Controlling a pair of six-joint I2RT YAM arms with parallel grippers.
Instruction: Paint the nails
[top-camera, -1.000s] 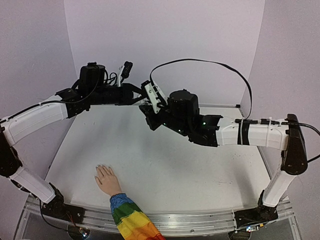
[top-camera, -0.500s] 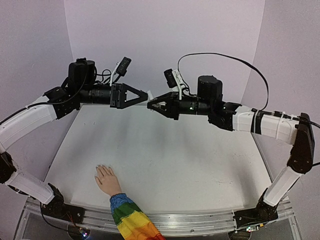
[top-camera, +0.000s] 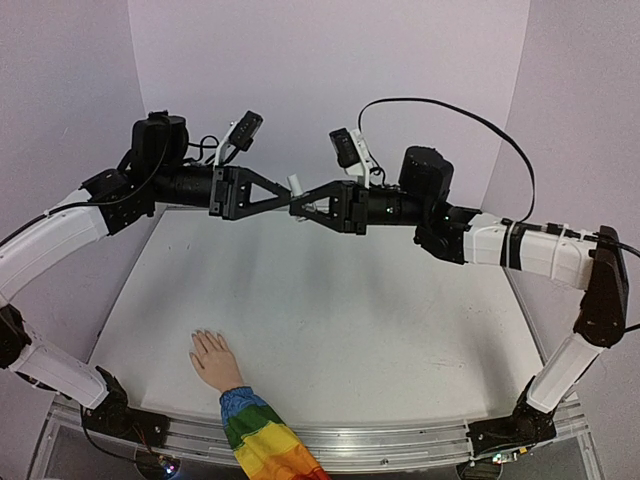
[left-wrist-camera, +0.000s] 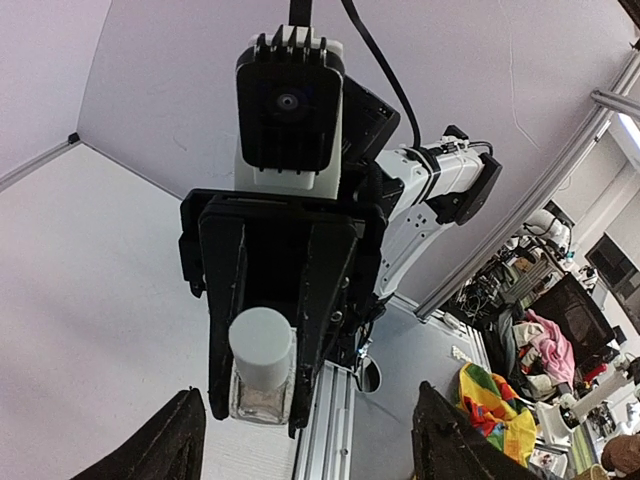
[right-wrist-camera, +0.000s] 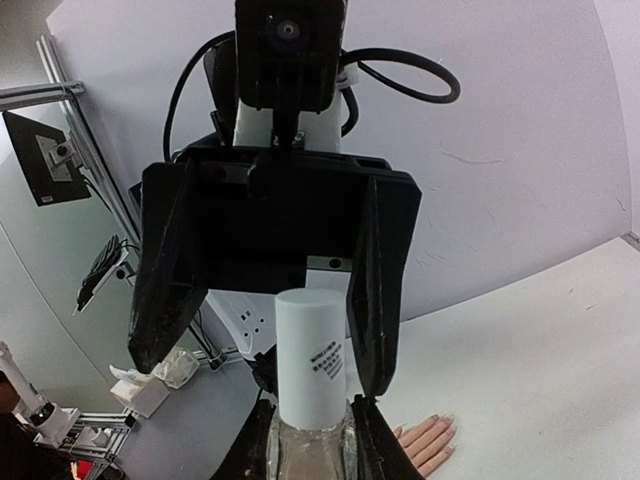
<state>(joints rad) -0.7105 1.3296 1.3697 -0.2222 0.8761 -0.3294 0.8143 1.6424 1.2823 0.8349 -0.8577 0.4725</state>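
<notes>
Nails (top-camera: 205, 334) tip the fingers of a small mannequin hand (top-camera: 213, 358) that lies flat on the table (top-camera: 400, 330), well below both grippers and nearer the arm bases, off to the left arm's side. Its long axis runs from the rainbow sleeve (top-camera: 262, 440) at the near edge up to the fingertips, so the nails point away from the bases and slightly left.

High above, the two grippers meet nose to nose. The right gripper (top-camera: 300, 206) is pinched on a small clear bottle (left-wrist-camera: 262, 385), with the white cap (right-wrist-camera: 310, 365) sticking out past its fingertips toward the left arm. The left gripper (right-wrist-camera: 262, 365) is spread, one finger (right-wrist-camera: 165, 290) on each side of the cap and apart from it.
</notes>
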